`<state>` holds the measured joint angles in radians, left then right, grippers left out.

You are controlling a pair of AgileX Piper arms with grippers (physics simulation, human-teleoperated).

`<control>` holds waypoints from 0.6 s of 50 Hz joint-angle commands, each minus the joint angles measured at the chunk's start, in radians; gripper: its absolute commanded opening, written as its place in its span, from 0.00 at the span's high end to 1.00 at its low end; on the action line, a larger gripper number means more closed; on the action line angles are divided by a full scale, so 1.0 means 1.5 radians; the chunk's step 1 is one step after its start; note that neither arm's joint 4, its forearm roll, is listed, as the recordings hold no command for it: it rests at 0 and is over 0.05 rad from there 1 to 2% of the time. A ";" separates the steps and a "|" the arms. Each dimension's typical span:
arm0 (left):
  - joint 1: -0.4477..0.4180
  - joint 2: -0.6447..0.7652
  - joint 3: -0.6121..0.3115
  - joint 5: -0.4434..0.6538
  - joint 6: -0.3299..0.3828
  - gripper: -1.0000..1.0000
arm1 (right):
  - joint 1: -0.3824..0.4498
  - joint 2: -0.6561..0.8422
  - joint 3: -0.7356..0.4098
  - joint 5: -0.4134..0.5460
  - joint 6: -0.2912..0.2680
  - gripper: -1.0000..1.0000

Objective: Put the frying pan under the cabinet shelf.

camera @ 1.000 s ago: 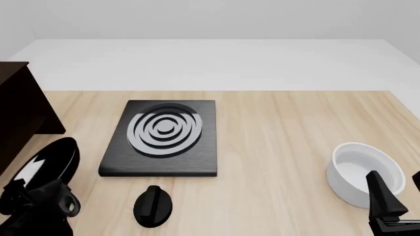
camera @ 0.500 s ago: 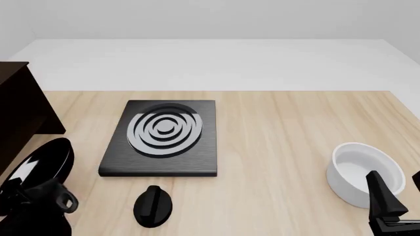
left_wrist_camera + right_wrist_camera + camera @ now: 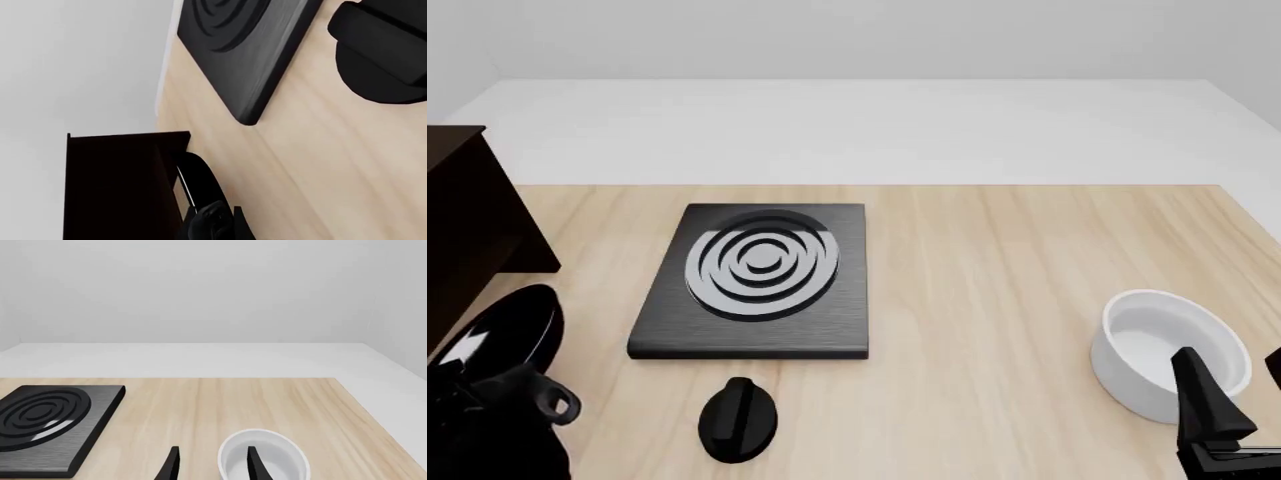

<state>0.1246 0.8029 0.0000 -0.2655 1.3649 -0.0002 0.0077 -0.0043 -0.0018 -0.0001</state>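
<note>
Since the earlier frames we see the frying pan (image 3: 501,330) slide left toward the cabinet shelf (image 3: 467,230). Our left gripper (image 3: 494,405) pinches its handle, tilting the pan to clear the board; right gripper (image 3: 210,465) spread, idle.

Frying pan (image 3: 510,325) just ahead of the left gripper (image 3: 507,400), cabinet shelf (image 3: 467,215) beyond it, seemingly touching, bowl (image 3: 1158,345) ahead of the right gripper (image 3: 210,465), slab (image 3: 761,280) between.

Frying pan (image 3: 501,325): glossy black. Cabinet shelf (image 3: 467,225): dark matt wood. Table (image 3: 1001,270): pale wood grain. Bowl (image 3: 1161,350): smooth white.
</note>
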 commanded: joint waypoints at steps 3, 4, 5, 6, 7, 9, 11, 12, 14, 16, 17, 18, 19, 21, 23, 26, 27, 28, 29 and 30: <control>0.017 0.053 0.000 -0.062 0.013 1.00 | 0.000 0.000 0.000 0.000 0.000 0.00; 0.019 0.065 0.000 -0.074 0.013 1.00 | 0.000 0.000 0.000 0.000 0.000 0.00; 0.022 0.079 0.000 -0.087 0.015 1.00 | 0.000 0.000 0.000 0.000 0.000 0.00; 0.022 0.083 0.000 -0.091 0.017 1.00 | 0.000 0.000 0.000 0.000 0.000 0.00; 0.024 0.087 0.000 -0.093 0.017 1.00 | 0.000 0.000 0.000 0.000 0.000 0.00; 0.027 0.095 0.000 -0.101 0.020 1.00 | 0.000 0.000 0.000 0.000 0.000 0.00; 0.032 0.102 0.000 -0.106 0.024 1.00 | 0.000 0.000 0.000 0.000 0.000 0.00; 0.033 0.103 0.000 -0.107 0.024 1.00 | 0.000 0.000 0.000 0.000 0.000 0.00; 0.038 0.112 0.000 -0.116 0.025 1.00 | 0.000 0.000 0.000 0.000 0.000 0.00; 0.043 0.122 0.000 -0.125 0.026 1.00 | 0.000 0.000 0.000 0.000 0.000 0.00; 0.045 0.126 0.000 -0.130 0.026 1.00 | 0.000 0.000 0.000 0.000 0.000 0.00; 0.046 0.130 0.000 -0.135 0.027 1.00 | 0.000 0.000 0.000 0.000 0.000 0.00; 0.048 0.135 0.000 -0.139 0.028 1.00 | 0.000 0.000 0.000 0.000 0.000 0.00; 0.055 0.150 0.000 -0.154 0.031 1.00 | 0.000 0.000 0.000 0.000 0.000 0.00; 0.058 0.151 0.000 -0.155 0.031 1.00 | 0.000 0.000 0.000 0.000 0.000 0.00; 0.063 0.142 0.000 -0.145 0.030 1.00 | 0.000 0.000 0.000 0.000 0.000 0.00; 0.067 0.137 0.000 -0.141 0.032 1.00 | 0.000 0.000 0.000 0.000 0.000 0.00; 0.069 0.128 0.000 -0.132 0.030 1.00 | 0.000 0.000 0.000 0.000 0.000 0.00; 0.074 0.127 0.000 -0.134 0.033 1.00 | 0.000 0.000 0.000 0.000 0.000 0.00; 0.076 0.124 0.000 -0.131 0.035 1.00 | 0.000 0.000 0.000 0.000 0.000 0.00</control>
<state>0.2049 0.9949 0.0000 -0.4455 1.3905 -0.0003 0.0077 -0.0043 -0.0018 -0.0001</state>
